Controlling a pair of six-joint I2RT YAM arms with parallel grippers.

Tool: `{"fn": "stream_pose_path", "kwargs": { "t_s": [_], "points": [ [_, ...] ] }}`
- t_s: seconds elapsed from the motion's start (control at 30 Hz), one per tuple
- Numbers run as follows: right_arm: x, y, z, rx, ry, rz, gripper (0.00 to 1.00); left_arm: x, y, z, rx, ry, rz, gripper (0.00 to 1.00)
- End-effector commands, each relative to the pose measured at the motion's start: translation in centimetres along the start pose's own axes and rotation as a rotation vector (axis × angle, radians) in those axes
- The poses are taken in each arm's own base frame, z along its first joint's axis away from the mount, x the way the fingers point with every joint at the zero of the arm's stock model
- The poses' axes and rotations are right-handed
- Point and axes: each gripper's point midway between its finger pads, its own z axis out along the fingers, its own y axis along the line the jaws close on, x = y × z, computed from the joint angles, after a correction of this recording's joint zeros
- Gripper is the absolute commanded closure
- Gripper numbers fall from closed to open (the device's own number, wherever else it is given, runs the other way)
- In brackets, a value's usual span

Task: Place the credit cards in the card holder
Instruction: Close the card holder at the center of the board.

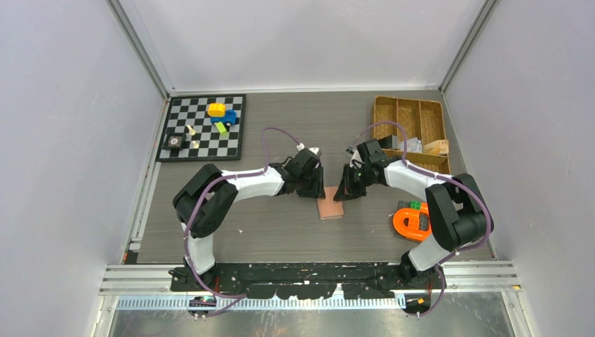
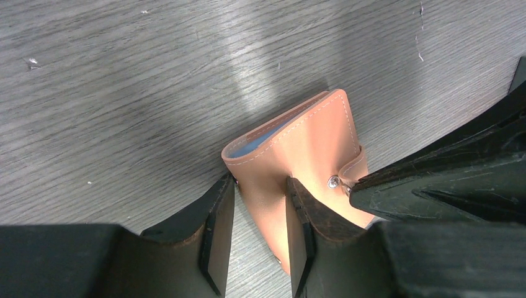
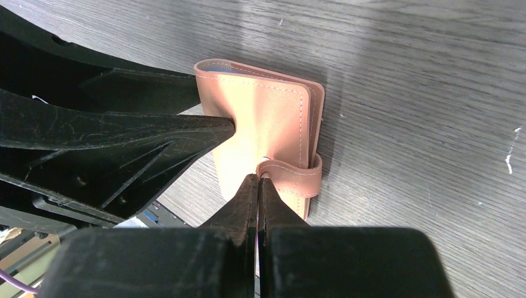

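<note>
zero cards visible outside the card holder (image 1: 330, 208) as far as i can see, so progress is hard to call. the holder lies flat mid-table (image 1: 281, 232), between the two arms, folded shut with its strap (image 3: 291, 177) wrapped over the edge and the snap button (image 2: 334, 181) undone. a thin blue edge (image 2: 263, 138) shows between the covers; can't tell if that's a card or lining. left gripper (image 2: 259, 180) is part open: one finger is on the cover, the other down beside the holder's edge. it looks like pinning, not a real clamp. right gripper (image 3: 258, 180) is fully closed, tips right at the strap end by the snap; can't tell if it has any leather pinched. wicker tray (image 1: 382, 105) at far right holds a few small items, too small to identify. my read: either the snap has just been popped to open the holder, or it's done and about to be pressed shut. the pictures don't settle which. if it's opening, all card insertion is left.
</note>
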Motion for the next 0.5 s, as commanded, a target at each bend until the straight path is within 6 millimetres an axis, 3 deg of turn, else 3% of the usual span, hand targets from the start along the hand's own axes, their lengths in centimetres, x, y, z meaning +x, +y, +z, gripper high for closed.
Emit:
{"fn": "stream_pose_path", "kwargs": {
  "t_s": [0.0,0.47],
  "points": [
    [-0.9,0.4,0.2,0.007,-0.017,-0.022,1.00,3.8,2.9,1.1,-0.104,0.112,0.033,0.67],
    [-1.0,-0.9,0.5,0.098,-0.027,-0.031,1.00,3.8,2.9,1.1,-0.103,0.111,0.032,0.69]
  ]
}}
